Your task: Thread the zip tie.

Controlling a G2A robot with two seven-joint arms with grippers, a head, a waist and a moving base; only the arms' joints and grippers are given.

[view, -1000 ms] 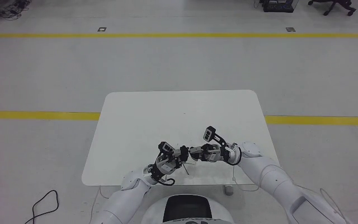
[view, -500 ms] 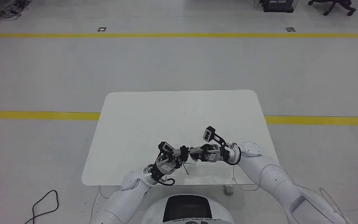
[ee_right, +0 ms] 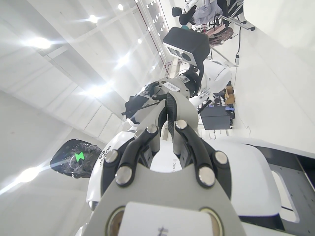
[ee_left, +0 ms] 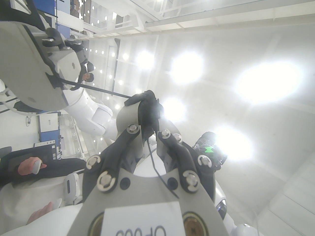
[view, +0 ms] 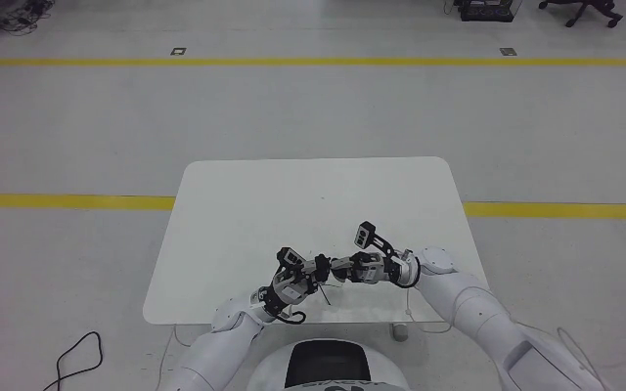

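Observation:
A thin black zip tie (ee_left: 98,89) spans the short gap between my two grippers, held in the air over the near edge of the white table (view: 293,195). My left gripper (ee_left: 147,110) is shut on one end of it, and a loose tail (ee_left: 157,170) trails back between the fingers. My right gripper (ee_right: 169,110) is shut on the strap (ee_right: 141,108), which runs across to the left gripper (ee_right: 137,103). In the top view the left gripper (view: 311,270) and right gripper (view: 344,266) nearly touch, tips facing each other.
The tabletop stretches bare beyond the grippers toward its far edge. Grey floor with yellow lines (view: 98,201) surrounds the table. A black cable (view: 78,354) lies on the floor at the near left.
The right gripper has stayed in place. The left arm has stayed in place.

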